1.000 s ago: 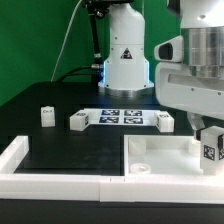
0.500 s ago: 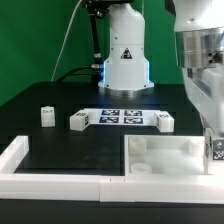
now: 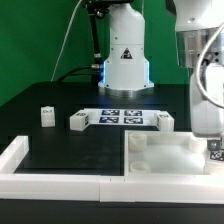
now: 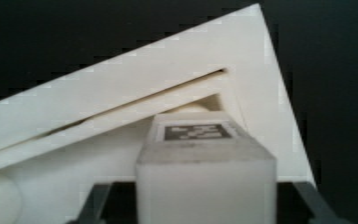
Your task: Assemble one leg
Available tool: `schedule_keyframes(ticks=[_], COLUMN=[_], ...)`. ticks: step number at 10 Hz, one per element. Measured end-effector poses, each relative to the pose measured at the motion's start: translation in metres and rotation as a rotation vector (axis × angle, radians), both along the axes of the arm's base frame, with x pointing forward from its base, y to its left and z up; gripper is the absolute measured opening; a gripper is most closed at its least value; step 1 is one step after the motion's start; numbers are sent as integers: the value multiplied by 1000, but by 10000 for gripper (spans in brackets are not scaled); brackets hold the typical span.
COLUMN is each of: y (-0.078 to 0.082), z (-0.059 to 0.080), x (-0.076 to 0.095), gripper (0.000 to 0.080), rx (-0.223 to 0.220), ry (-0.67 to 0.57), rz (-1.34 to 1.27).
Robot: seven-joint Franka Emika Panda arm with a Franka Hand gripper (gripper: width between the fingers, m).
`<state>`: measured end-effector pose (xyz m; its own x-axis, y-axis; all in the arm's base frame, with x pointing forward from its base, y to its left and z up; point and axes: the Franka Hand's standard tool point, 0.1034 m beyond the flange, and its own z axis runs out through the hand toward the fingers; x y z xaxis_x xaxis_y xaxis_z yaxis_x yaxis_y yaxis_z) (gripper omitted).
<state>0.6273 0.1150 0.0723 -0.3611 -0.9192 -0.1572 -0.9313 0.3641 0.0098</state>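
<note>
Holding a leg (image 4: 197,165) between its jaws, the gripper (image 3: 213,146) hangs at the right edge of the exterior frame, low over the tabletop (image 3: 160,160). The wrist view fills its lower centre with that leg: a white block, its tag facing the camera, dark fingers (image 4: 96,203) pinching it from both sides. In the exterior view only a sliver of the tag shows at the far right, so the leg sits mostly out of frame there.

Beyond the leg, the wrist view shows a corner of the tabletop running up to a point in the upper right of the frame, with a raised rim and a slot along it. The leg appears to stand in its socket at that corner; how deep it sits cannot be told.

The step in hand looks like screwing the leg into its corner mount. Next, the gripper opens to let go of the leg after this turn. The socket itself is hidden behind the leg.

Three more legs wait on the black table in the middle of the exterior frame: one at left (image 3: 45,116), and two (image 3: 80,121) (image 3: 165,121) flanking the marker board (image 3: 121,116).
</note>
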Motion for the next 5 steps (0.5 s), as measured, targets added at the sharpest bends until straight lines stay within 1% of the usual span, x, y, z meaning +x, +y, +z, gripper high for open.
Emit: schedule_keyframes(ticks=[1,2,3,4,5], y=[1,1,1,1,1], z=[-1,-1,-1,-1,-1], x=[0,0,0,-1,-1], gripper=[484,484,612,638,638], rx=[-1,-1,-1,-1,-1], ry=[0,0,0,0,0], rz=[8,9,9,10,11])
